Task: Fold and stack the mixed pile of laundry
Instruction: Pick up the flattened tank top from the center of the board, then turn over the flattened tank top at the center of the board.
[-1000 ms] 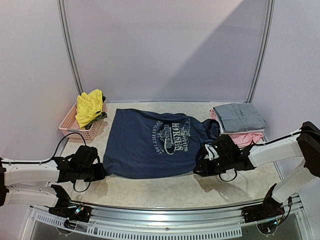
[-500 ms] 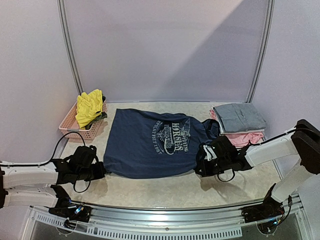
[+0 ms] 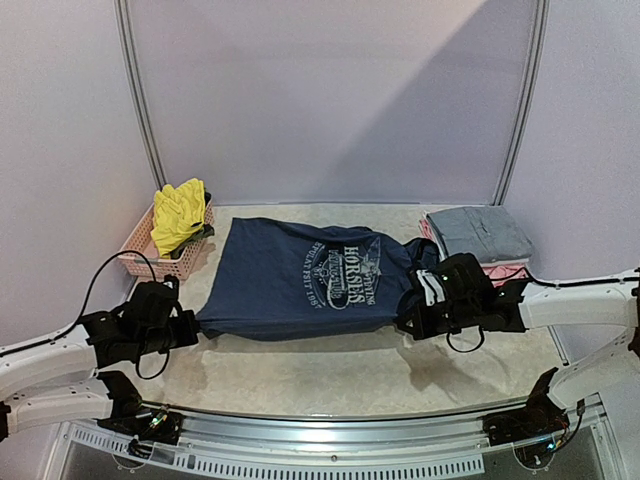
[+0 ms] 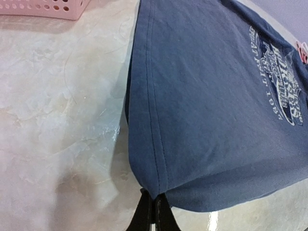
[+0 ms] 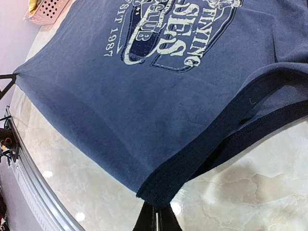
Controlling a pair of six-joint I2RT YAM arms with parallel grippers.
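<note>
Firmly, left gripper (image 4: 155,214) and right gripper (image 5: 156,215) tight on navy top (image 3: 300,280) (near hem aloft)

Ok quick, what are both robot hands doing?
Left gripper: shut on a corner of the navy T-shirt.
Right gripper: shut on the navy T-shirt too.

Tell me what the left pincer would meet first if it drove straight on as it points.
The navy T-shirt: the left pincer is shut on its corner, and the cloth fills the line ahead, probably up to the printed front.
</note>
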